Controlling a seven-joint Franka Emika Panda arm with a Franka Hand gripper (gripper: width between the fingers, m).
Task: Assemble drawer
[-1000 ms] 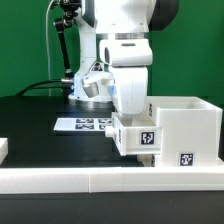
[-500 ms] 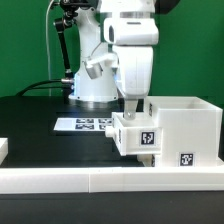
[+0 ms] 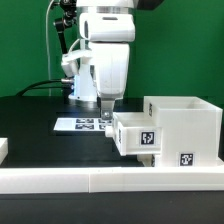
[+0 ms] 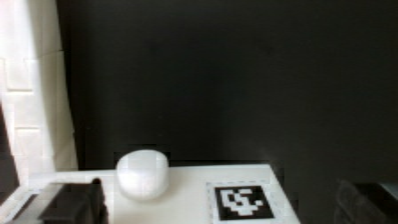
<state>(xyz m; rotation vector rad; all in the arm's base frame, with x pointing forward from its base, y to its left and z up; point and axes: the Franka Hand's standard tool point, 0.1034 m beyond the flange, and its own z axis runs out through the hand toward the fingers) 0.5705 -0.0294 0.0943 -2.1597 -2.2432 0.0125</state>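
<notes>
Exterior view: gripper (image 3: 106,110) empty, fingers apart, just beside drawer (image 3: 165,128). Likely light, stiff, slick plastic; best pinched on tray knob (image 4: 141,174) or wall.

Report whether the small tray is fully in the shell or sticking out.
Sticking out: the tray projects from the shell toward the exterior view's left, its tagged face and top exposed.

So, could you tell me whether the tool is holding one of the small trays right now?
No: in the exterior view the tool hangs beside the small tray with nothing between its fingers, and the tray sits in the large shell.
</notes>
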